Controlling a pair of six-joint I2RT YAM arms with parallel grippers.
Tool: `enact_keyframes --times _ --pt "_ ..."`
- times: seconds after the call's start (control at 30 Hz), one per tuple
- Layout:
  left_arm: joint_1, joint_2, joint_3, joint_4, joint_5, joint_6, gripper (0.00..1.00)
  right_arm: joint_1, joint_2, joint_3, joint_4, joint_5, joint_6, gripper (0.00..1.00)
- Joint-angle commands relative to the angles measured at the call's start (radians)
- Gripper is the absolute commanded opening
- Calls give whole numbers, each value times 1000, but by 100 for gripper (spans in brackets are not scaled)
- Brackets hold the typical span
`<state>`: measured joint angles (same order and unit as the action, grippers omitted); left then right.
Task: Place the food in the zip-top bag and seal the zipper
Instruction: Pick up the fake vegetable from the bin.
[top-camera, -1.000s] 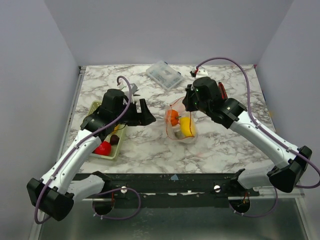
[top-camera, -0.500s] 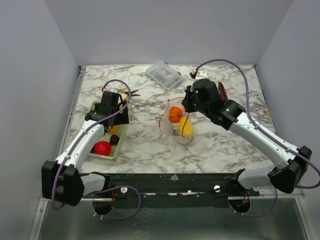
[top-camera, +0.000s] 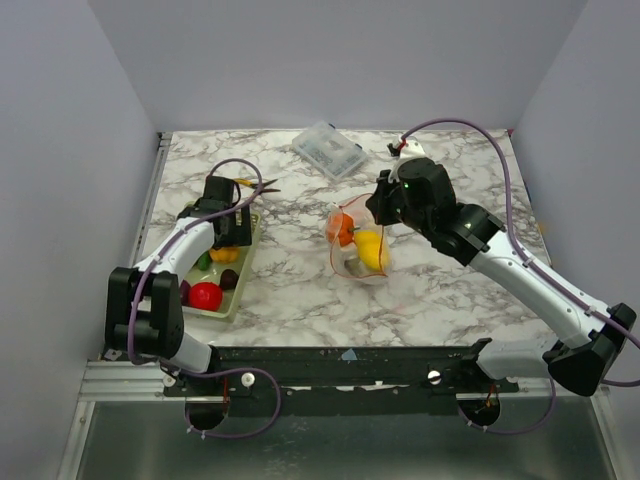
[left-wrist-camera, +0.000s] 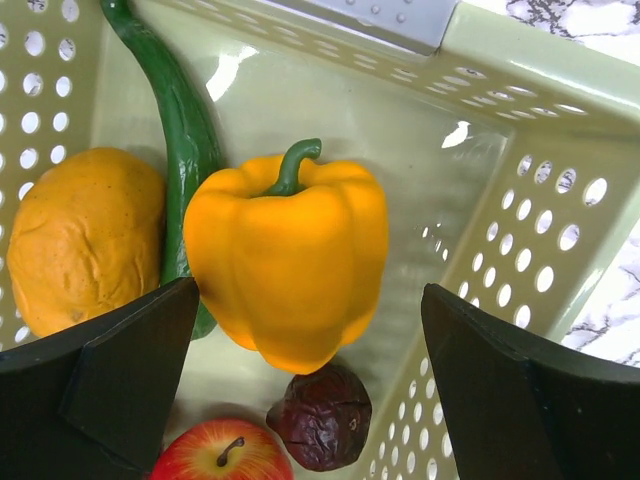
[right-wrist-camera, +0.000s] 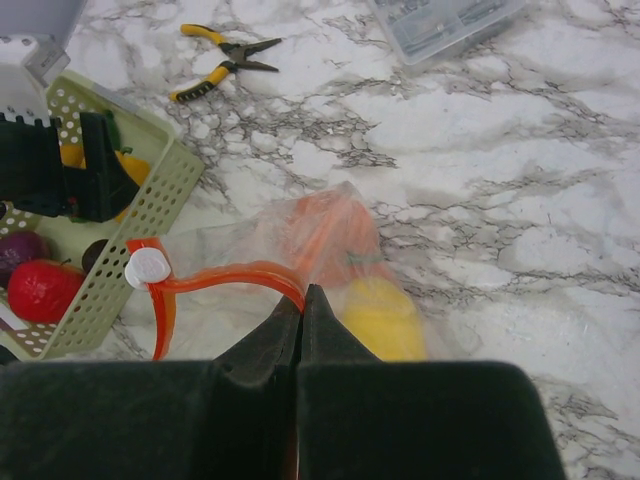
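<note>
left jaws spread wide over yellow pepper (left-wrist-camera: 285, 260) in green basket (left-wrist-camera: 500, 150) | right jaws clenched on zipper (right-wrist-camera: 222, 277) of bag (right-wrist-camera: 225, 240) | orange piece (top-camera: 347, 228) and lemon (top-camera: 372, 252) inside bag on worktop (top-camera: 450, 300)

White marble table (top-camera: 300, 290): green mesh basket (top-camera: 232, 305) on the left, yellow-handled pliers (top-camera: 258, 183) just behind it, clear lidded box (top-camera: 328, 150) at the far edge, zip-top bag (top-camera: 365, 272) resting mid-table.

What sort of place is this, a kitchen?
Likely a robot test booth, not a kitchen: plain walls box in a marble-patterned table, a left arm and right arm are bolted at its near edge, and the yellow pepper looks like plastic.
</note>
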<state>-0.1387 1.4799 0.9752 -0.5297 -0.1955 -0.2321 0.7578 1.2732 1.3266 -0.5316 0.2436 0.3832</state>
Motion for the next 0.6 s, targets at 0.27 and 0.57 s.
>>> enact_keyframes --times 0.27,0.57 --pt "7 67 41 -4 -5 13 88 -1 -3 -26 71 -40 -16 0" --pt "8 13 27 0 -30 -1 44 -1 9 -23 74 -44 -14 0"
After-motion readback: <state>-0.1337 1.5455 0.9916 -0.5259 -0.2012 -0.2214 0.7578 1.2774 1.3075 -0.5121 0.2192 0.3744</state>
